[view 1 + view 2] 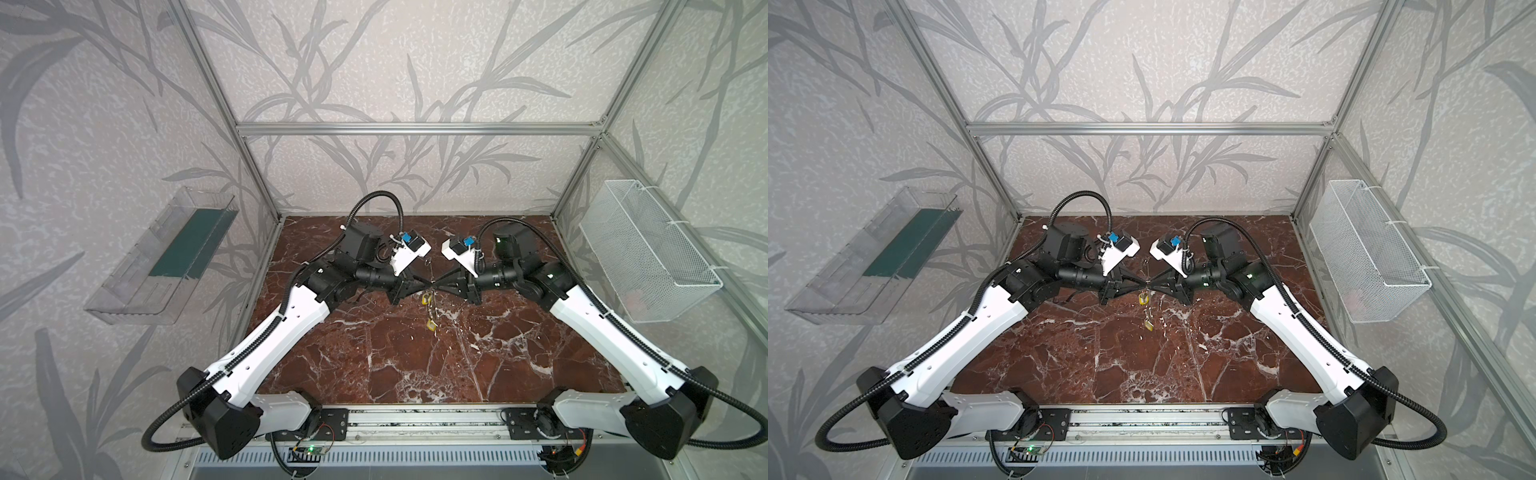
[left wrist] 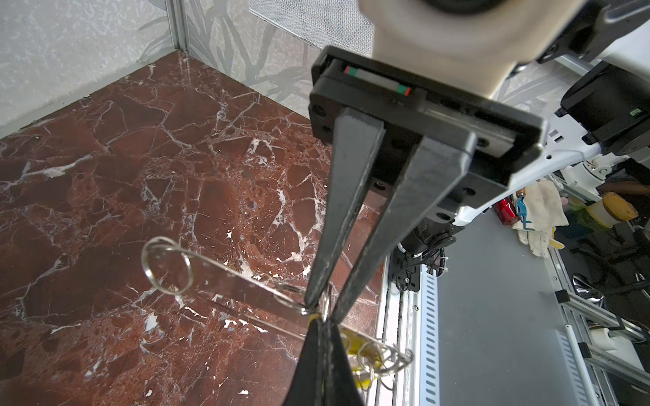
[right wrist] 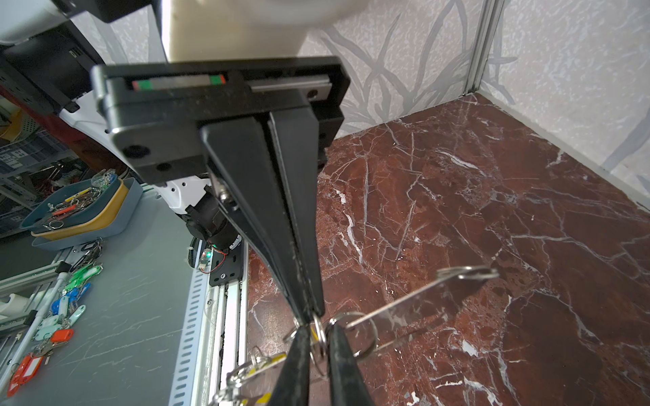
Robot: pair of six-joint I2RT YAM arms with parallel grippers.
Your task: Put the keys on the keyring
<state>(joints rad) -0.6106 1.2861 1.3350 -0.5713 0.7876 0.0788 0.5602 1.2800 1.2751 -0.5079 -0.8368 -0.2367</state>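
Both grippers meet tip to tip in mid-air over the middle of the marble table. The keyring, a shiny flat plate, sticks out from that meeting point. My left gripper is shut at the plate's ringed edge. My right gripper has its fingers narrowly apart, astride a small ring. Yellow keys hang below on linked rings, in both top views, with a lower key. More yellow shows behind the left fingers.
A white wire basket hangs on the right wall and a clear plastic bin on the left wall. The metal rail with both arm bases runs along the front edge. Trays of coloured key tags lie beyond it.
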